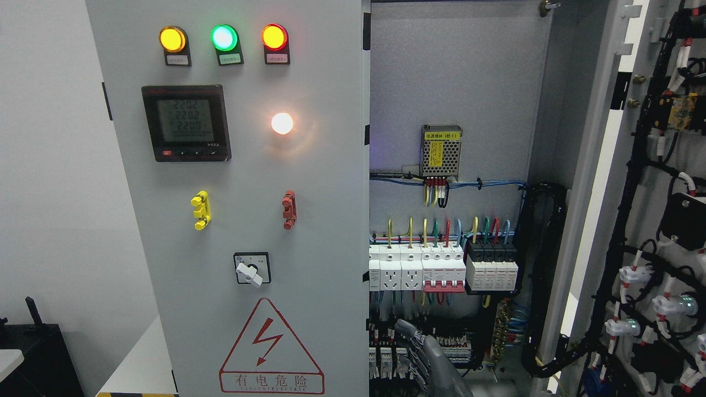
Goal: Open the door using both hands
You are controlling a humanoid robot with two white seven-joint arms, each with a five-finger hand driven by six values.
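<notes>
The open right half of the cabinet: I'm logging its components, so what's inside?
A mesh-cased power supply up top, a row of breakers with coloured wires below. A robot hand covers part of the lower terminals; the closed left door hides the rest.

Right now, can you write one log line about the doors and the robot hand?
tall grey left cabinet door: shut | grey right cabinet door: swung open | grey fingered robot hand: bottom centre, side unclear

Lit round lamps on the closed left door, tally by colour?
Orange-yellow round lamp: 1
Green round lamp: 1
Red-rimmed round lamp with orange centre: 1
White round lamp: 1
Total: 4
</notes>
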